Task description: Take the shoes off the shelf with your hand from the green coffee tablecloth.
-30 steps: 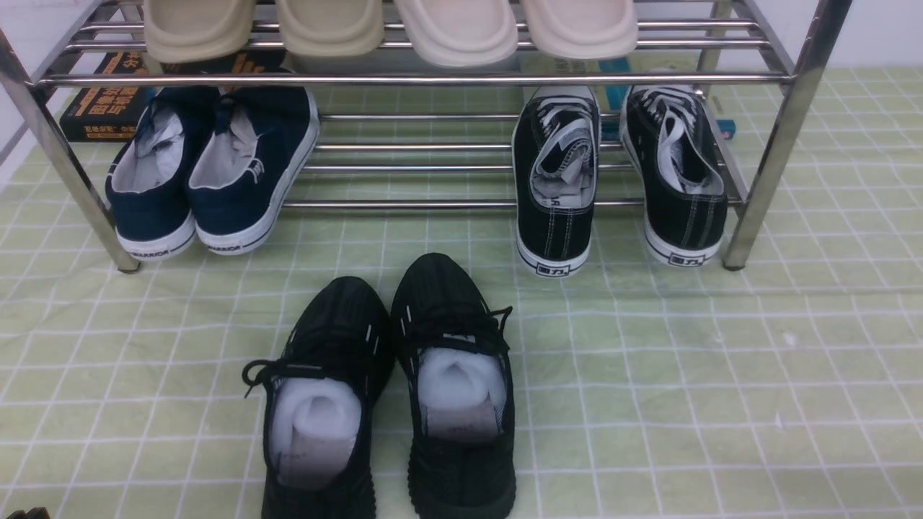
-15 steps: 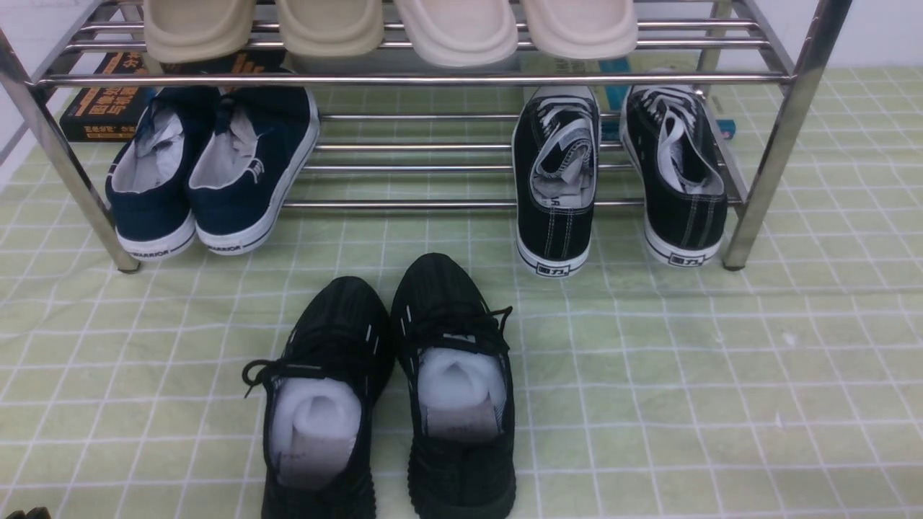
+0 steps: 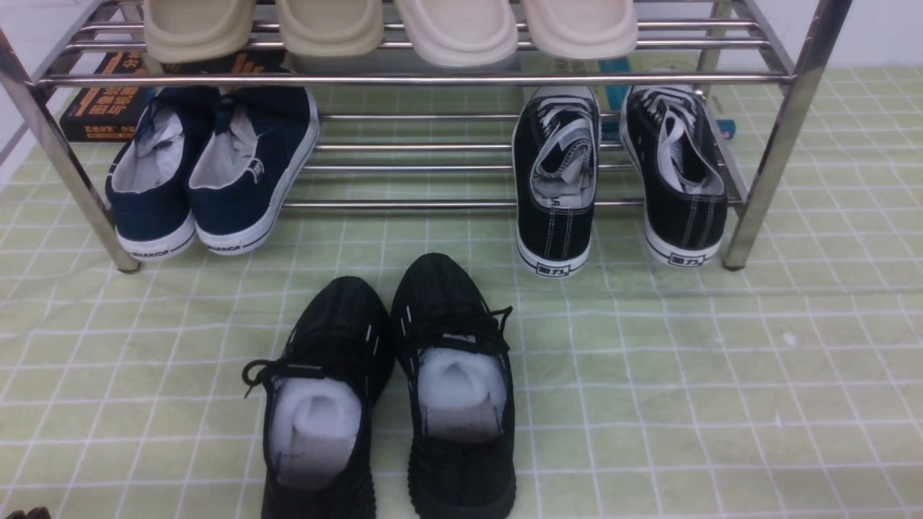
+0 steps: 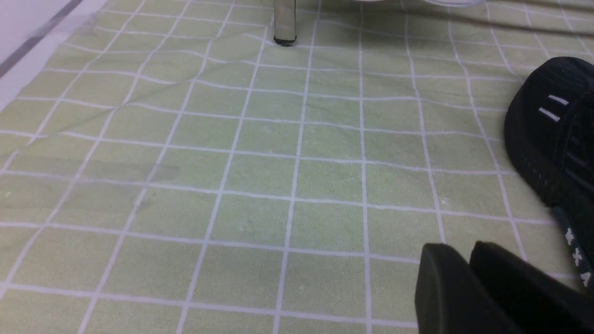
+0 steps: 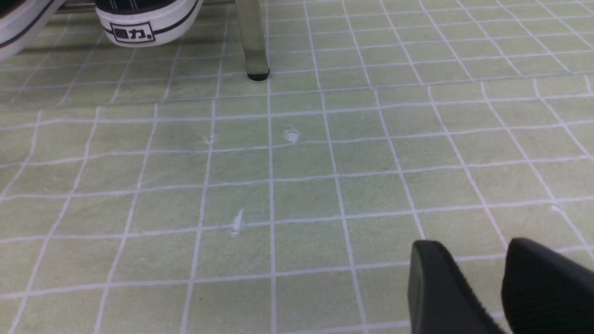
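The shoes, two all-black knit sneakers (image 3: 454, 375) with white paper stuffing, stand side by side on the green coffee tablecloth (image 3: 721, 375), in front of the chrome shelf (image 3: 433, 78) and apart from it. The left shoe's toe (image 4: 552, 139) shows in the left wrist view. My left gripper (image 4: 457, 248) hovers low over the cloth just left of that shoe, its fingers together with nothing between them. My right gripper (image 5: 468, 246) hangs over bare cloth to the right, open and empty. Neither hand touches a shoe.
Navy slip-ons (image 3: 209, 173) and black canvas sneakers with white soles (image 3: 620, 173) sit on the shelf's lower tier, beige slippers (image 3: 389, 29) on the upper. Books (image 3: 108, 101) lie behind. Shelf legs (image 4: 284, 23) (image 5: 253, 41) stand ahead of each gripper.
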You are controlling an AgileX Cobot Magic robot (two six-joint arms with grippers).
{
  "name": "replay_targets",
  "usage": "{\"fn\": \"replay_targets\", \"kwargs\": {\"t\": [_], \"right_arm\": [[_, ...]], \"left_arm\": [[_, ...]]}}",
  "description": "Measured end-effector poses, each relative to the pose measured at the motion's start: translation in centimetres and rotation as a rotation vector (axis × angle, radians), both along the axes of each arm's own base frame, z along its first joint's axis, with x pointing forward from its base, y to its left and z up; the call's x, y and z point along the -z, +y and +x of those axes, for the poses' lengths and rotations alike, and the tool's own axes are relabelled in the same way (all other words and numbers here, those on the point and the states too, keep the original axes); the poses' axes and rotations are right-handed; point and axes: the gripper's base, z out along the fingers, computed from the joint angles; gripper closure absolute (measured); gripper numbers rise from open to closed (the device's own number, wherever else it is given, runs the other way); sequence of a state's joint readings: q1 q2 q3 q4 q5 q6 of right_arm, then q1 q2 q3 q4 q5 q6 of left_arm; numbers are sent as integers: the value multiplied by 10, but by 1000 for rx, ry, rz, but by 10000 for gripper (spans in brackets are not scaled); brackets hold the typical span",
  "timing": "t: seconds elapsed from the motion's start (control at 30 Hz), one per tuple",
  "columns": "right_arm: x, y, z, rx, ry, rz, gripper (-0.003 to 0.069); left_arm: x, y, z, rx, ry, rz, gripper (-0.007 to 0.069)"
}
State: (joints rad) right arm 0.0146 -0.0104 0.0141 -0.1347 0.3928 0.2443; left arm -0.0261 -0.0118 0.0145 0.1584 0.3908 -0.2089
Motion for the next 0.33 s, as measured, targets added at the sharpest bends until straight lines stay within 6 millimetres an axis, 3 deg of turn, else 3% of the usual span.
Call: {"fn": "replay_targets", "kwargs": {"t": [0.33], "right_arm": [[0,0,0,0,0,0,421]], "left_arm": [[0,0,0,0,0,0,501]]}}
